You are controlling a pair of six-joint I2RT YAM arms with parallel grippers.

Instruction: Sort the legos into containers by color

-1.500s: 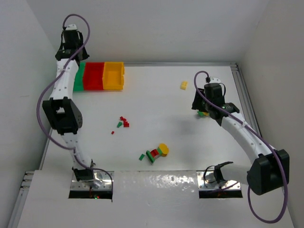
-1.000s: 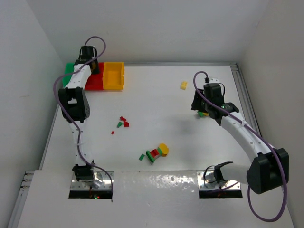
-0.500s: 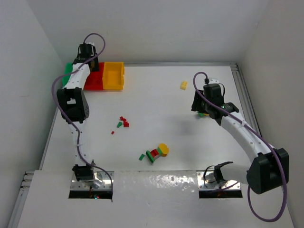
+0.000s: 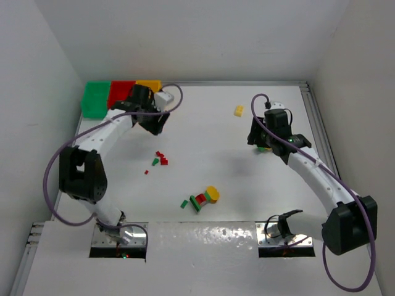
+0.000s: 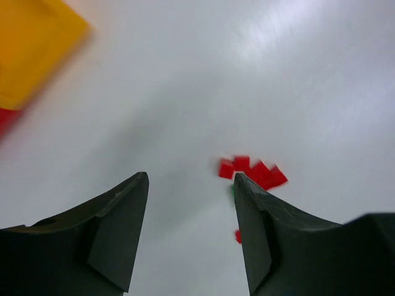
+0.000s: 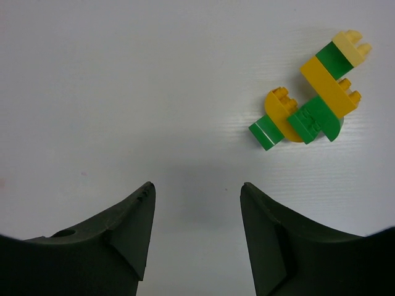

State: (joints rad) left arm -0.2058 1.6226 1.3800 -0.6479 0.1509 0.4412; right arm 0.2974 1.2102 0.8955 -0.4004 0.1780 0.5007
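The green bin [image 4: 95,98], red bin [image 4: 120,92] and yellow bin [image 4: 148,84] stand in a row at the back left. My left gripper [image 4: 157,125] hovers just in front of the yellow bin, open and empty. In the left wrist view its jaws [image 5: 191,185] frame bare table, with small red legos [image 5: 252,172] just beyond the right finger. Those red legos [image 4: 162,156] lie mid-table with a green one [image 4: 155,161]. My right gripper [image 4: 258,140] is open and empty [image 6: 196,191], near a green and yellow lego clump [image 6: 311,105].
A mixed clump with a round yellow piece [image 4: 212,193] and green and red bricks [image 4: 196,201] lies near the front middle. A lone yellow brick [image 4: 239,110] sits at the back right. The yellow bin's corner [image 5: 31,43] shows in the left wrist view.
My left arm has swung down and to the right, from above the bins to the table in front of the yellow bin. The right arm has hardly moved.
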